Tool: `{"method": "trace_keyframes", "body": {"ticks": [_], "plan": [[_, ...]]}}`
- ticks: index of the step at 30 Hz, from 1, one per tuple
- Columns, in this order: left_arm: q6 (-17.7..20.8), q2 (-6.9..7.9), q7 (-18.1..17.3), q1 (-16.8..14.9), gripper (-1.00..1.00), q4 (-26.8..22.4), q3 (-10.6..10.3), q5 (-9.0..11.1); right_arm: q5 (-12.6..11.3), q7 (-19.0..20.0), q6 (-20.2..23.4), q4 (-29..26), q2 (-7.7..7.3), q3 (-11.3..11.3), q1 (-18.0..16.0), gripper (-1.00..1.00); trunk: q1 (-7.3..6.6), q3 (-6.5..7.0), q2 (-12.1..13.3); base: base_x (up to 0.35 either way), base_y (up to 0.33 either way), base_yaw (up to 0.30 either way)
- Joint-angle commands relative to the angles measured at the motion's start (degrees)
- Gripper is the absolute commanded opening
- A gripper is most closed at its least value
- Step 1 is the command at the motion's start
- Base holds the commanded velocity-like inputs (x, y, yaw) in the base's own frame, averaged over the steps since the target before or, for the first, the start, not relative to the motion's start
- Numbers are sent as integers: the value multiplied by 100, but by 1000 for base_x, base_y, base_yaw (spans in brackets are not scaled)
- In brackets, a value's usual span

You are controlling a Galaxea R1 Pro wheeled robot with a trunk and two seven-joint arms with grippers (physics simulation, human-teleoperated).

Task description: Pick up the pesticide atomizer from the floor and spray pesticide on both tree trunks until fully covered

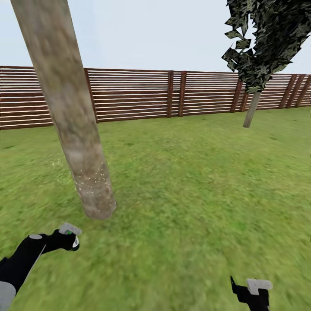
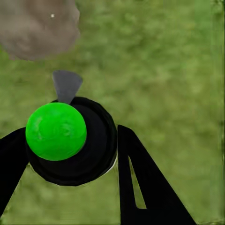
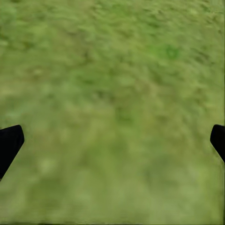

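near trunk (image 1: 65, 108): top cut off | far tree (image 1: 259, 47): crown cropped | right claw (image 3: 112, 140): fingertips clipped

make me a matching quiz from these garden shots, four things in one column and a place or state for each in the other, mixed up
Things:
1. thick grey-tan mottled near tree trunk
2. thin-trunked far tree with dark ragged foliage
3. black atomizer with round green cap
4. right tool

Place or state:
A. open, over bare grass
B. held between the left tool's fingers
C. close in front of the robot, fine pale specks low on it
D. near the brown slatted wooden fence, far right

Pairs: 1-C, 2-D, 3-B, 4-A
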Motion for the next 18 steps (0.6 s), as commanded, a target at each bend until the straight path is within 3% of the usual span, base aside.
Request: {"method": "trace_keyframes", "body": {"ticks": [1, 4, 7, 8, 9, 10, 11, 13, 14, 18], "plan": [[-204, -5, -118, 2, -100, -5, -269, -62, 203, 26, -12, -233, 49, 132, -4, 100, -5, -5, -3, -340, 0, -3], [-450, 0, -623, 7, -100, -7, -1086, -70, 766, 679, 106, -1068, 400, 862, -10, 100, -5, -5, -3, -303, 0, -1], [-524, 13, -1097, 8, -100, -11, -1511, -88, 1191, 1495, 679, -1669, 597, 1369, -84, 100, -5, -5, -3, -70, 0, 0], [-533, 17, -1158, 8, -100, -10, -1669, -90, 1254, 2048, 872, -1911, 632, 1518, -123, 100, -5, -5, -3, -13, 0, 0], [-534, 3, -1199, -1, -100, -17, -2543, -242, 1296, 3360, 1134, -2467, 737, 1813, -216, 100, -5, -5, -3, -2, 0, 0], [-532, -8, -1203, -12, -100, -18, -2878, -286, 1297, 3814, 1375, -2667, 758, 1856, -258, 100, -5, -5, -3, 0, 0, 0], [-532, -13, -1224, -25, -100, -16, -3027, -303, 1295, 4183, 1622, -2834, 784, 1876, -309, 100, -5, -5, -3, 0, 0, 0], [-537, -15, -1456, -38, -100, -13, -3109, -327, 1292, 4506, 1799, -2957, 798, 1886, -348, 100, -5, -5, -3, 0, 0, 0], [-543, -12, -1644, -46, -100, -11, -3124, -336, 1291, 4569, 1832, -2977, 801, 1888, -356, 100, -5, -5, -3, 0, 0, 0], [-513, -135, -1712, 32, -100, 15, -3186, -381, 1288, 4584, 1834, -3001, 932, 1951, -364, 100, -5, -5, -3, 0, 0, 0]]}}
